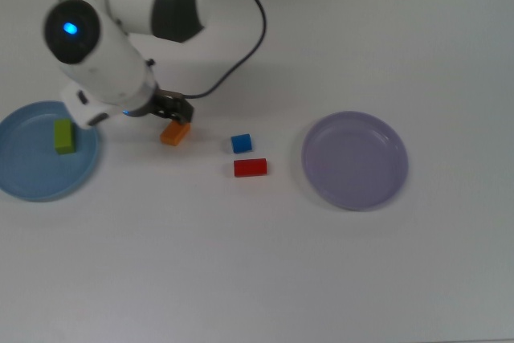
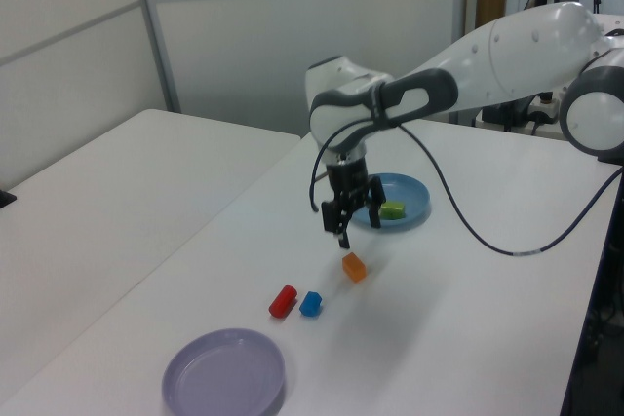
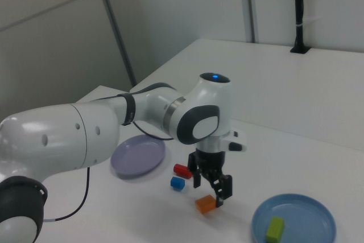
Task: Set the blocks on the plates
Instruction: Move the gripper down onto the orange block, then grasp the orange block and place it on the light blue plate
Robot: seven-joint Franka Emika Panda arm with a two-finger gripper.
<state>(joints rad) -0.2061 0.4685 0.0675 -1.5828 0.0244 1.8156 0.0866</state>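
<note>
Your end effector (image 2: 354,222) is hanging open and empty just above the orange block (image 2: 354,266), while the green block (image 1: 63,136) is sitting on the blue plate (image 1: 32,178).

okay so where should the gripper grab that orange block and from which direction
Probably from straight above, closing the gripper across the two long sides of the orange block, at its middle. It lies flat on the table, clear of the blue block, and the open fingers already hang just above it.
</note>
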